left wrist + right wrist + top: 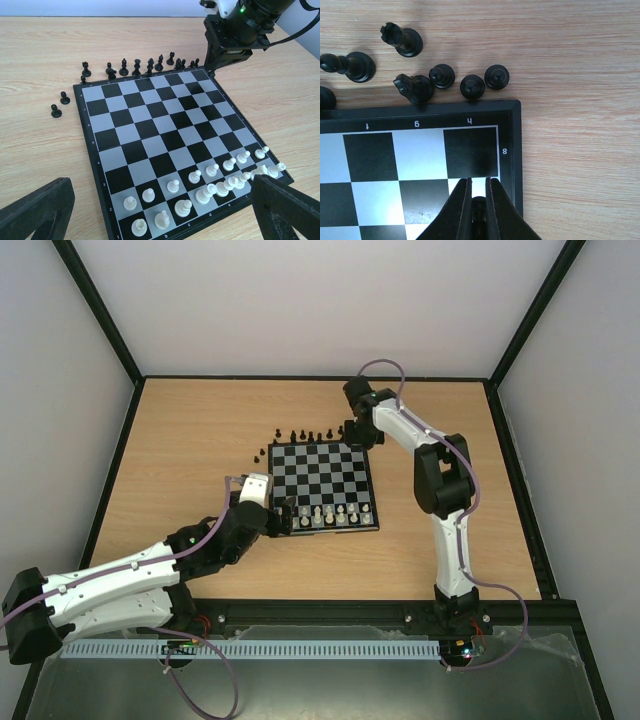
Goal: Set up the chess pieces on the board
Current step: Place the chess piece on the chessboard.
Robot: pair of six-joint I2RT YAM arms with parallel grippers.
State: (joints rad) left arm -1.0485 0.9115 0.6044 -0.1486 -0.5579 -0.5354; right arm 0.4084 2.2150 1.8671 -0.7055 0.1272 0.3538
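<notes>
The board [322, 472] lies mid-table, also in the left wrist view [150, 115] and the right wrist view [420, 155]. White chess pieces [325, 515] fill its two near rows [210, 187]. Black chess pieces [305, 435] stand loose on the wood just past the far edge [135, 67] [440, 80]. My right gripper [478, 181] is shut on a small black piece [478, 207] over the pale square beside the far right corner [355, 432]. My left gripper [161, 200] hangs open above the near left corner [275, 510], holding nothing.
Two black pawns [57, 105] stand on the wood left of the board's far corner [262, 452]. The right arm's wrist [235, 35] hangs over the board's far right corner. A dark frame borders the wooden table [200, 440].
</notes>
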